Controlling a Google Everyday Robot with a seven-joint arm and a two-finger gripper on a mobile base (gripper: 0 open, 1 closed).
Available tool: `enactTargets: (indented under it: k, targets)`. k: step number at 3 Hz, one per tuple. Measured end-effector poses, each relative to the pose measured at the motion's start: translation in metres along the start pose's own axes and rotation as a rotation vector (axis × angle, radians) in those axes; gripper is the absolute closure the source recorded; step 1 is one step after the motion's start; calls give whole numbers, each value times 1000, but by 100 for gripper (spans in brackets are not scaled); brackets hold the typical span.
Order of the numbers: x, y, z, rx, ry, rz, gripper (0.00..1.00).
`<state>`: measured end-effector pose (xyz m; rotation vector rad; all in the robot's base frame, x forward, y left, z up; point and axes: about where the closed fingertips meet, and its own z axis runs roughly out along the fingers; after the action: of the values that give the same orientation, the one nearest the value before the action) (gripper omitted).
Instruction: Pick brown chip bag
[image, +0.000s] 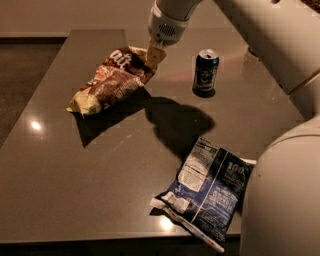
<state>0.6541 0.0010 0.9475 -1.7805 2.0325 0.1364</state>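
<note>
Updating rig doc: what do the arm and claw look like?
The arm is smooth white rounded shells, thick tubular links; no cables visible. The wrist has a small grey vent grille. The claw, at the brown chip bag's top end, is pale yellow-tan.

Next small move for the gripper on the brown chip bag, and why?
Probably a short straight lift. The gripper is shut on the upper-right end of the brown chip bag, but its pale lower-left end looks at or near the table. The can stands just right, so up, not sideways.
</note>
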Motion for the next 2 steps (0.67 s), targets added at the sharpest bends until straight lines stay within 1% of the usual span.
enactTargets:
  k: [1,2]
  targets:
    - [-20,-1,-43,29,-65,-48,100]
    - [-37,-6,-81,63,-120,-78,100]
